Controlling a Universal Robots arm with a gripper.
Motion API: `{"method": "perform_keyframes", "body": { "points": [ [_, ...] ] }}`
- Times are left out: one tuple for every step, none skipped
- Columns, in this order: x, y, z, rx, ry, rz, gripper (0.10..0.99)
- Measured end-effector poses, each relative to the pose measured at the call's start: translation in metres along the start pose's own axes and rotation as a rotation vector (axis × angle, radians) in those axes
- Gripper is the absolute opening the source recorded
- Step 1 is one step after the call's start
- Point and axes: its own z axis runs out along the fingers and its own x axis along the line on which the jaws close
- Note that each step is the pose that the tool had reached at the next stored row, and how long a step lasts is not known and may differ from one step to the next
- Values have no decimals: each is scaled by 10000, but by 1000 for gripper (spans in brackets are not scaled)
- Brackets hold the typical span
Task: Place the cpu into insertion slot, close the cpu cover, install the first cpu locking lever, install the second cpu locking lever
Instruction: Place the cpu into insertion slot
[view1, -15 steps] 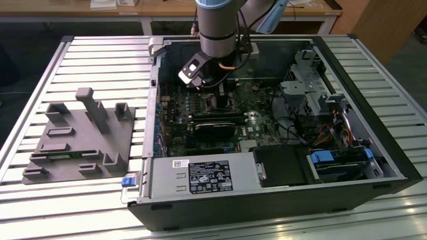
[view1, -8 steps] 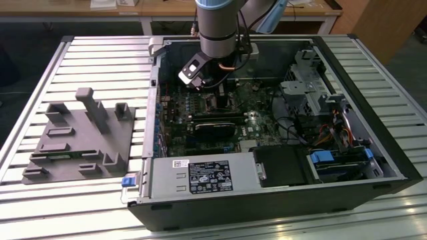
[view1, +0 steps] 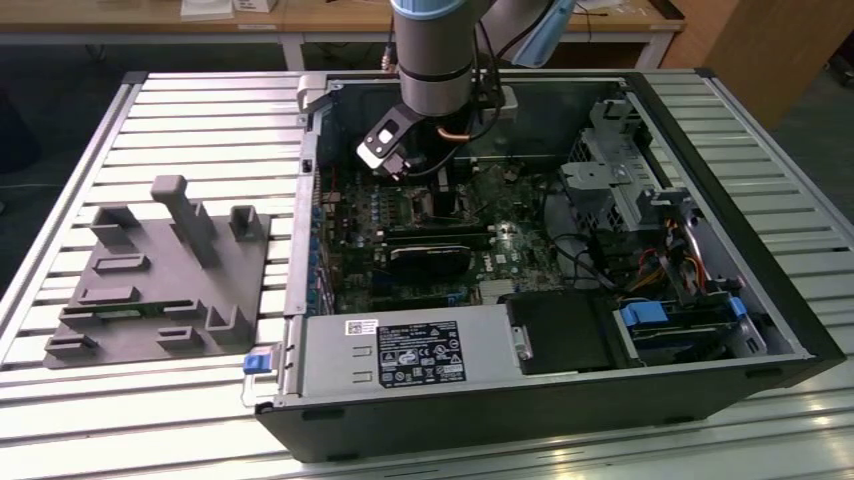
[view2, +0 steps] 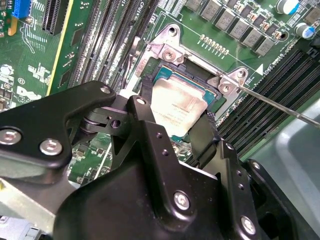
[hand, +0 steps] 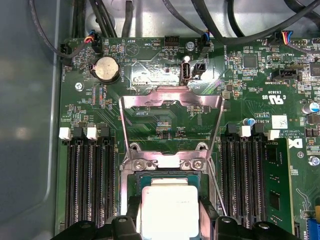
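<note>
The cpu (view2: 175, 102), a small square chip with a dull silver top, lies level in or just above the insertion slot (view2: 197, 82) on the green board. My gripper (view2: 176, 114) reaches down over it, one black finger against each of two opposite edges of the cpu (hand: 170, 197), shut on it. The cpu cover (hand: 172, 100), a thin grey metal frame, stands swung open away from the slot. A thin wire locking lever (view2: 280, 105) sticks out free beside the socket. In the exterior view my gripper (view1: 430, 195) is low inside the computer case.
Long black memory slots (hand: 87, 185) flank the socket on both sides. Cables (hand: 200, 20) run along the case wall beyond the board. In the exterior view a grey fixture (view1: 160, 270) lies left of the open case (view1: 747, 300), with the power supply (view1: 400, 355) at the front.
</note>
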Motion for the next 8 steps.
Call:
{"method": "perform_keyframes", "body": {
  "points": [
    [0, 0, 0, 0, 0, 0, 541],
    [0, 0, 1, -1, 1, 0, 541],
    [0, 0, 1, -2, 2, 0, 541],
    [0, 0, 1, -2, 2, 0, 541],
    [1, 0, 4, -6, 7, 1, 541],
    [1, 1, 5, -7, 10, 1, 553],
    [2, 1, 5, -7, 12, 1, 553],
    [1, 0, 4, -5, 9, 1, 616]
  ]
}}
